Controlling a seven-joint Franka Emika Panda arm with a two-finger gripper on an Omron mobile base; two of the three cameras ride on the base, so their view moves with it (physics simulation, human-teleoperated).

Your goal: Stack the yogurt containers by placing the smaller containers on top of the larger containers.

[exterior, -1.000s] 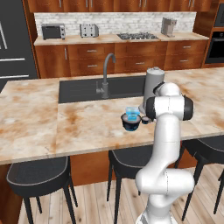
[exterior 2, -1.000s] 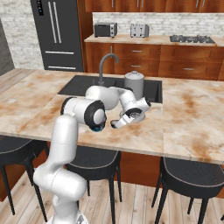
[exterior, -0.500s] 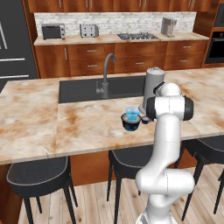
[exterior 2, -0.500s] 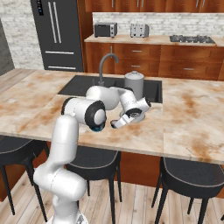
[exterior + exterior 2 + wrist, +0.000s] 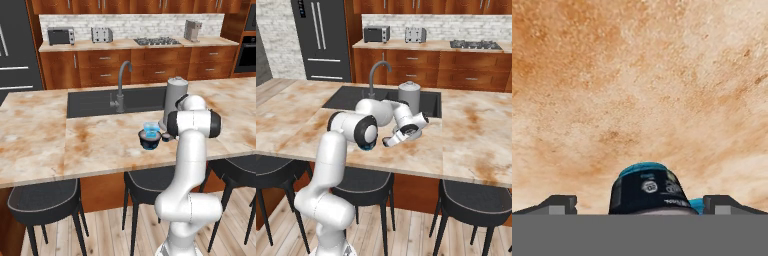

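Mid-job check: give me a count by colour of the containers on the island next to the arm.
Dark navy tub: 1
Light-blue cup: 1
Tall grey cylinder: 1
Total: 3
A small dark shape against the arm may be another cup; too small to tell, so it is not counted.

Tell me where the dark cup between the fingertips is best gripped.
Across its round side wall, one finger on each flank. The dark cup sits inside the open gripper, narrower than its gap, so closing should hold it.
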